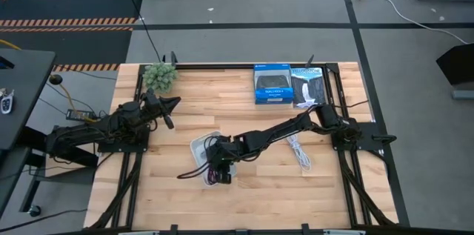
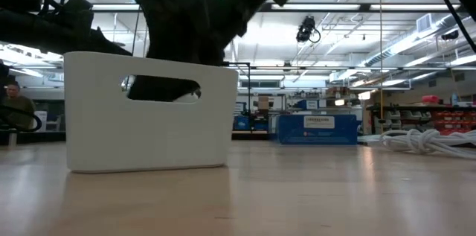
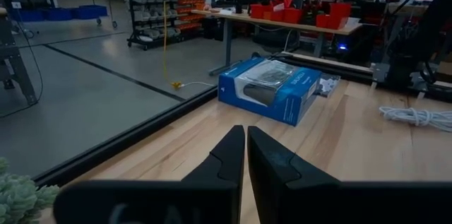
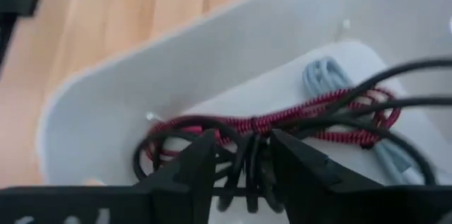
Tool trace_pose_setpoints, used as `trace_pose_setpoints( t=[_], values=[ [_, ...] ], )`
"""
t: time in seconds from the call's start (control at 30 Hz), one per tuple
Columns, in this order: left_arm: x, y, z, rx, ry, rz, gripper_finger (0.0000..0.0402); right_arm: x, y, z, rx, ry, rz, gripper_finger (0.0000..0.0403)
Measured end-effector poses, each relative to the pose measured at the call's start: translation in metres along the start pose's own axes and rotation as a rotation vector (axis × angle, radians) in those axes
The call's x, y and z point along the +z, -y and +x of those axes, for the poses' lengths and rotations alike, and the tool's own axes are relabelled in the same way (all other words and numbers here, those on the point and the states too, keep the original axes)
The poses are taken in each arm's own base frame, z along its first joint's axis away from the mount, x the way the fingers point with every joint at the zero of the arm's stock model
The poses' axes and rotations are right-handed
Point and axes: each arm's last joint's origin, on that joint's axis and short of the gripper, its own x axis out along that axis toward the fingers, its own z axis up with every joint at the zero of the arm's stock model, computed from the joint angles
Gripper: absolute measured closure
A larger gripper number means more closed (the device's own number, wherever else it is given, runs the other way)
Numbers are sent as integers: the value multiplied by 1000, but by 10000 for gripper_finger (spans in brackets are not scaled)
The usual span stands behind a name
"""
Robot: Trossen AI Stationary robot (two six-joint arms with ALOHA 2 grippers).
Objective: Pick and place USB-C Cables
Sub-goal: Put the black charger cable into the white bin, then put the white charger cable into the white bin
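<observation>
Right end effector (image 4: pixel 244 164): reaches down into the white tray (image 1: pixel 201 146) near the middle of the counter (image 1: pixel 178 198), fingers opening around the black cable (image 4: pixel 212 128) at its bundled middle. Dark red cable (image 4: pixel 311 114): lies on the tray floor just beyond the fingertips, touching the black one. A pale coiled cable (image 4: pixel 328 75) lies under and beside the red one, deeper in the same tray. White cable (image 1: pixel 298 151): loose bundle on the counter outside the tray, well apart from the right end effector, beneath that arm. Left end effector (image 3: pixel 246 155): held above the counter's left rear, fingers pressed together, pointing toward a blue box (image 3: pixel 272 90). A small green plant (image 1: pixel 159 76) sits just beside it.
</observation>
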Motion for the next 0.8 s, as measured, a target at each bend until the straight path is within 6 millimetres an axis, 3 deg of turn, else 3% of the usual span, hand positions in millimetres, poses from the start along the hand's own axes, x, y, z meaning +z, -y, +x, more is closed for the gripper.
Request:
trace_pose_setpoints(
  t=[0.27, 0.47, 0.63, 0.8],
  values=[
    [0, 0, 0, 0, 0, 0, 377, 24, -9, -22, 18, -36, -36, 224],
    [0, 0, 0, 0, 1, 0, 377, 36, -8, -53, -17, -215, -152, 216],
    [0, 0, 0, 0, 1, -1, 377, 28, 3, -74, -64, -438, -147, 217],
    [0, 0, 0, 0, 1, 0, 377, 14, 13, -83, -91, -630, -158, 217]
  ],
)
